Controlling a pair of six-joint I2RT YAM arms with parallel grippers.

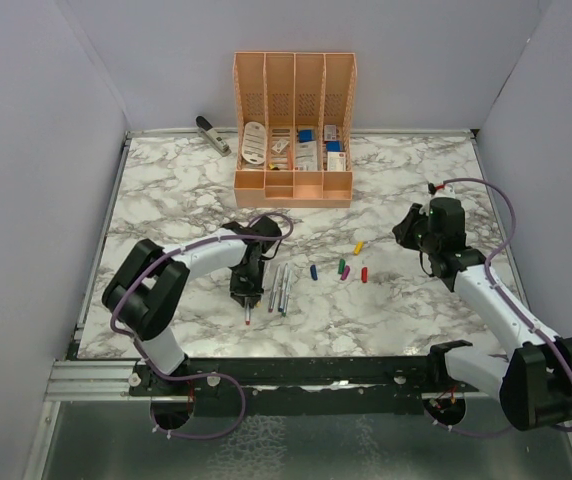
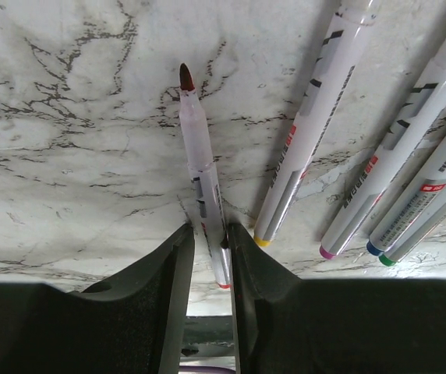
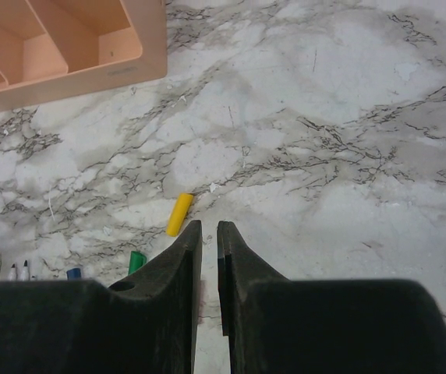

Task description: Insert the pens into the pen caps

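My left gripper [image 1: 246,292] is part open around a pale pen with a red tip [image 2: 196,136]. The pen points toward the back of the table [image 1: 249,318]. In the left wrist view the jaws [image 2: 210,227] are around its rear part. Several more pens [image 1: 280,287] lie side by side just right of it, their yellow [image 2: 263,241], magenta [image 2: 327,252], blue [image 2: 373,249] and green [image 2: 387,259] ends showing. The caps lie mid-table: yellow [image 1: 358,247], blue [image 1: 313,271], green [image 1: 340,267], magenta [image 1: 345,273], red [image 1: 364,274]. My right gripper [image 1: 404,228] is shut and empty, right of the yellow cap [image 3: 179,213].
A peach desk organizer [image 1: 293,185] with small items stands at the back centre. A grey stapler [image 1: 211,133] lies at the back left. White walls enclose the marble table [image 1: 166,190] on three sides.
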